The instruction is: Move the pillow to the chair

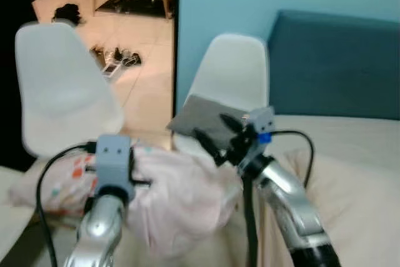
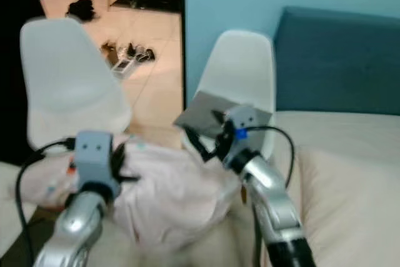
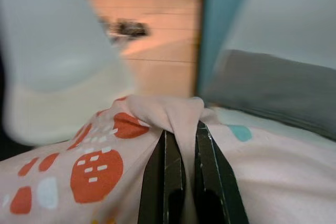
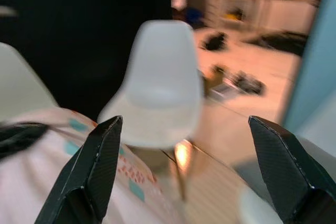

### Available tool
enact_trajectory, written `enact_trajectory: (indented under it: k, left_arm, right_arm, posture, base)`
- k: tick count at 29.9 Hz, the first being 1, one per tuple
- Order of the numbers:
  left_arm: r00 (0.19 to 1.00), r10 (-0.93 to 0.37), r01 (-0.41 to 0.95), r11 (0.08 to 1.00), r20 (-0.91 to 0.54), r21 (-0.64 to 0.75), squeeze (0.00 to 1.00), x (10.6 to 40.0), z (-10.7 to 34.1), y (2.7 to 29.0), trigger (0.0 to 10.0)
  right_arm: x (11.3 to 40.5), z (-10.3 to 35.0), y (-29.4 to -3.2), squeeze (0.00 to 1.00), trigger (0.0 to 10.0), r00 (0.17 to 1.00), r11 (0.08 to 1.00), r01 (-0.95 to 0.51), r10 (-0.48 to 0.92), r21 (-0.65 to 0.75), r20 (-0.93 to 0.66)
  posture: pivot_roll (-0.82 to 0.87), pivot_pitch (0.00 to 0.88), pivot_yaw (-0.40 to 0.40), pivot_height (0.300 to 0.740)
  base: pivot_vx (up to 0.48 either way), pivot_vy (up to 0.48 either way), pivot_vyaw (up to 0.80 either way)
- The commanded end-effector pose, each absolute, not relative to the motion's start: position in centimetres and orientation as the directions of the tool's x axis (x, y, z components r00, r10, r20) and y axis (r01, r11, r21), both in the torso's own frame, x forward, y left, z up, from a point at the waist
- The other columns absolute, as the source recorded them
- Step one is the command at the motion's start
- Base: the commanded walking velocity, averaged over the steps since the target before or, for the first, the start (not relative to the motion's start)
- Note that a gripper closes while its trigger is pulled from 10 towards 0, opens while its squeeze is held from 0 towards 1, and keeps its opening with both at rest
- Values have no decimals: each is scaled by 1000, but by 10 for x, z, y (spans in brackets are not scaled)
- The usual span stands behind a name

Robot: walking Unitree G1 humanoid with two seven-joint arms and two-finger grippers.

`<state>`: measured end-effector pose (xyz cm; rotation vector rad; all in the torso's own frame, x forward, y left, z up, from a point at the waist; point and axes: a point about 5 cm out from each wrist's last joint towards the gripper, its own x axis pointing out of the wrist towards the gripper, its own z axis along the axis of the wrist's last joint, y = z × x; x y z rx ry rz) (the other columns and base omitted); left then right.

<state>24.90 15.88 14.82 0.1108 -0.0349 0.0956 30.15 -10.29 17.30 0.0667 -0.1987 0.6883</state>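
The pillow (image 1: 169, 192) — pale pink, printed with red and teal spots — hangs bunched between the two arms, in front of two white chairs. Its long axis runs roughly across the robot, from the spotted end at the robot's left toward the plain end near the right arm. The left pincer (image 3: 181, 145) is closed tight on a fold of the pillow's fabric, which rises between its black fingers (image 3: 164, 177). The right pincer (image 4: 189, 166) stands wide, its fingers well apart and holding nothing, just beside the pillow's right end.

The left chair (image 1: 59, 85) stands just beyond the pillow, its seat bare; the right chair (image 1: 231, 73) carries a grey cushion (image 1: 203, 117) on its seat. Between them lies open tiled floor (image 1: 147, 73) — reaching back to scattered shoes (image 1: 115, 60). A bed (image 1: 350, 173) with a teal headboard (image 1: 331, 60) edges the right side. No writing can be read.
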Motion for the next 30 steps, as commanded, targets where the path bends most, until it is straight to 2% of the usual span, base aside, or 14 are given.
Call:
enact_trajectory:
  k: [1,9,14,30]
  left_arm:
    - [988,74,-89,990,132,107,0,249,162,154,10000]
    - [986,54,-71,992,158,105,0,249,167,153,10000]
    - [982,56,-75,992,178,105,0,252,171,154,10000]
    - [955,83,-119,987,285,112,0,265,203,165,10000]
  right_arm:
    - [300,167,-106,0,10000,759,773,-634,624,-8,186]
    - [300,168,-105,0,10000,754,769,-639,630,-13,186]
    - [304,167,-106,0,10000,774,785,-620,612,-1,162]
    - [302,173,-103,0,10000,745,761,-648,639,-18,191]
  posture:
    - [4,0,-87,740]
    - [0,0,-82,740]
    - [-6,0,-81,740]
    - [-6,0,-78,740]
  base:
    - [0,0,781]
    - [0,0,787]
    - [340,0,0]
    - [338,0,0]
